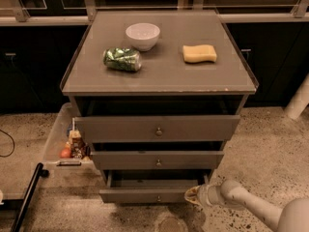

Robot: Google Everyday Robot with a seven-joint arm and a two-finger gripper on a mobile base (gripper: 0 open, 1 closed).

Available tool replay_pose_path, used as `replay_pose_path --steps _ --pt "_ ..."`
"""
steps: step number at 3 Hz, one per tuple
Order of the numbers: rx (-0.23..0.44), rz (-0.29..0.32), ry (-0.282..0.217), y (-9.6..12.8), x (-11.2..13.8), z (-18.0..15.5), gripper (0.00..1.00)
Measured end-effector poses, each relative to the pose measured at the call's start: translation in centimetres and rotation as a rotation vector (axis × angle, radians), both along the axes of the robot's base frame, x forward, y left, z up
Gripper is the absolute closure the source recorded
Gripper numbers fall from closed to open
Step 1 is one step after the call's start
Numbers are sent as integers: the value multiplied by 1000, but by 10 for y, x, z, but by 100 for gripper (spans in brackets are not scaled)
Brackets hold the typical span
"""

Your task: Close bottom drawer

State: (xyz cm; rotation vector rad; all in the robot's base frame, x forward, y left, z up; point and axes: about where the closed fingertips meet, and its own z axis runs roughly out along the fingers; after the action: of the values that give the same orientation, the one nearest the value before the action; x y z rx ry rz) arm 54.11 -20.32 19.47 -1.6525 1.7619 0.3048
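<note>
The bottom drawer [145, 195] is the lowest and narrowest front of the grey-brown cabinet [159, 76], with a small round knob [158, 198] at its centre. It stands pulled out a little, its dark inside showing behind the front. My gripper [192, 195] comes in low from the lower right on a white arm [241, 202] and sits at the right end of the drawer front, touching or almost touching it.
The two upper drawers [157, 128] are also partly out. On top stand a white bowl [143, 35], a green can [122, 59] and a yellow sponge [199, 53]. A clear bin [58, 139] with snacks stands left of the cabinet. A black bar [26, 197] lies at the lower left.
</note>
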Motion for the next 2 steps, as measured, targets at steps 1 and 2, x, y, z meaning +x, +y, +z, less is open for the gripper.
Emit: replay_pose_path --steps 1,2 --pt "0 0 0 0 0 0 35" --pt "0 0 0 0 0 0 12"
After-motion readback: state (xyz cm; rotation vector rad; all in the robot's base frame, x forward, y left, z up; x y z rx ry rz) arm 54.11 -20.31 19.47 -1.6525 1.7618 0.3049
